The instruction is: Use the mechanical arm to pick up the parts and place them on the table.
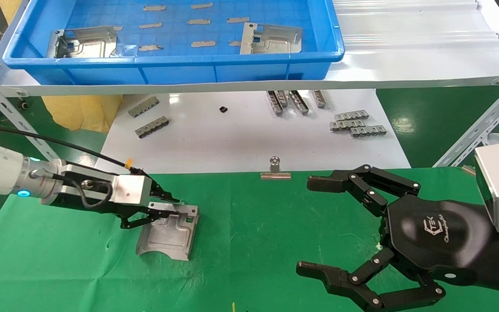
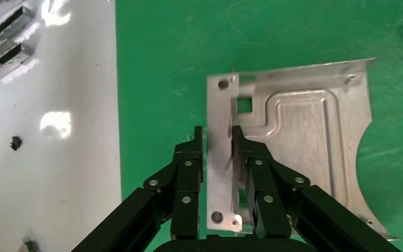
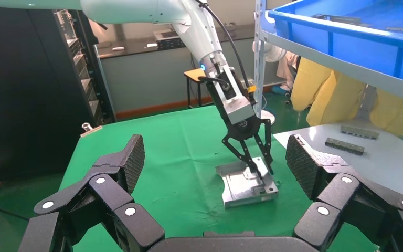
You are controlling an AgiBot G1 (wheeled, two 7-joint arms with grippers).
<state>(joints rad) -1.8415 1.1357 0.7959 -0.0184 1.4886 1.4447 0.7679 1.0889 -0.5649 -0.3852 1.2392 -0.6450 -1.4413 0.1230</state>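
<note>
Left claw (image 1: 163, 207) opening around far edge of metal plate (image 1: 168, 234), flat on green table (image 1: 254, 242), left side. Plate stretches nearward from fingertips. Right claw (image 1: 314, 225) wide open, empty, well apart to right. Prob. finish release next.

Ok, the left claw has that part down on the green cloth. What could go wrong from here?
The left claw straddles the part's bent edge; opening unevenly or lifting early could drag or flip it. The part lies near the white board, so a nudge might push it off the green cloth. The right claw, open but well apart, is unlikely to collide.
</note>
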